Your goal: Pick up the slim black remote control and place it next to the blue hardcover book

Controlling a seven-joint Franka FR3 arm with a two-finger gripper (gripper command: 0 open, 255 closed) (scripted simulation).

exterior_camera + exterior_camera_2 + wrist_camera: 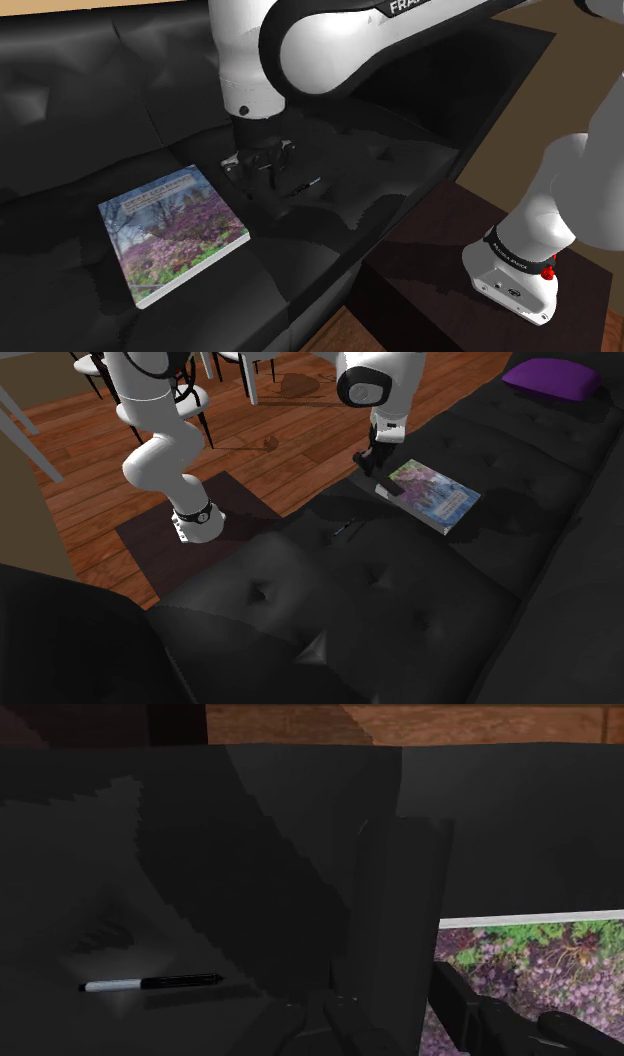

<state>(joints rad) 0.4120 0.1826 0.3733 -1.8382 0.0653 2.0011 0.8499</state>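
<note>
Beside the book [175, 232] on the black sofa [90, 120], your claw [258, 172] grips the dark remote [397, 904]; a pen [150, 983] lies nearby.

Lettering "FRA", cut off at the frame edge, on the dark band of the arm [400, 8]; title on the book [170, 232] cover illegible.

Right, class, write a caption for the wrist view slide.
Hand clasping a dark remote beside the flower-covered book, pen on black sofa.
</note>
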